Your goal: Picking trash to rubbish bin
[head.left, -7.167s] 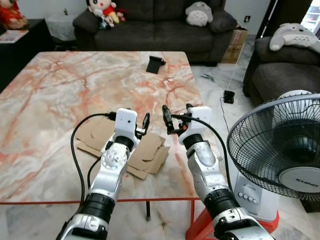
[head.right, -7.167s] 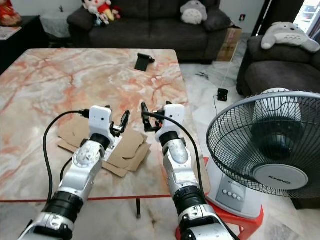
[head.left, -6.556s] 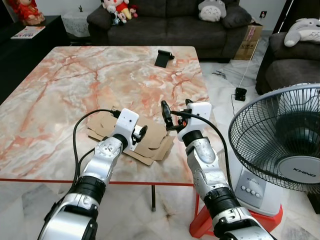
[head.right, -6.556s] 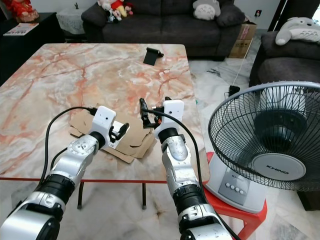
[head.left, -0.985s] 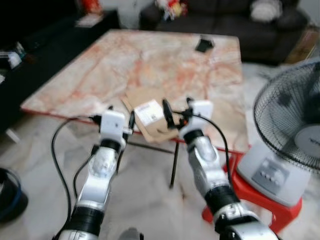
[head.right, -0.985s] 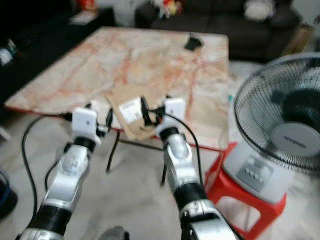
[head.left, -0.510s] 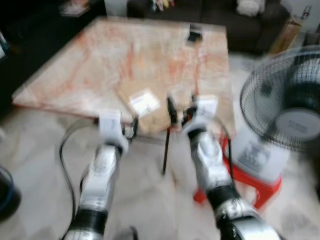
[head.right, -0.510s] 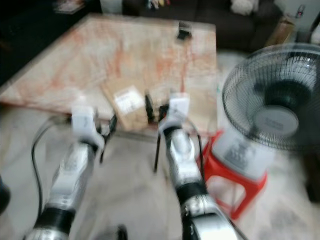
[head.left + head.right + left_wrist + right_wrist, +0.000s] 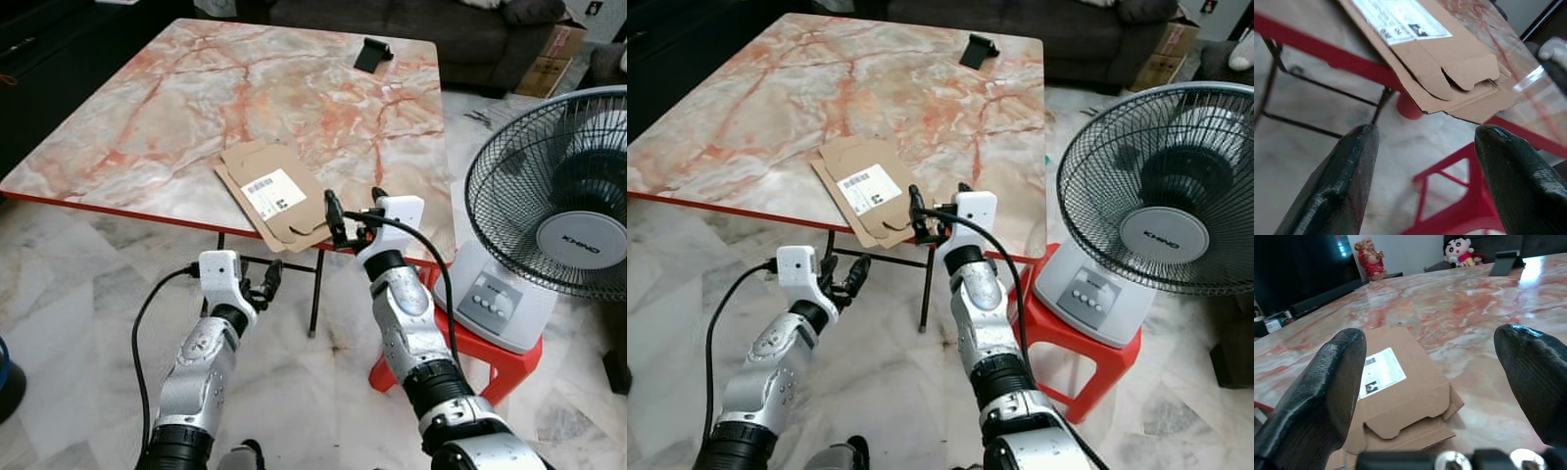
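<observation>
You have a marble table (image 9: 176,108) bearing a black stand (image 9: 371,54); beside it, a fan (image 9: 558,220) sits on a red stool (image 9: 490,367).

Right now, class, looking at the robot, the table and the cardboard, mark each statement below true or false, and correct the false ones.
1. The flattened cardboard lies at the table's near edge, partly overhanging it. True.
2. The right gripper is shut on the cardboard. False: it is open, just in front of the cardboard's edge.
3. The left gripper is lower than the tabletop, over the floor. True.
4. A fan stands on a red stool to the robot's right. True.
5. The cardboard has no label. False: it bears a white label.
</observation>
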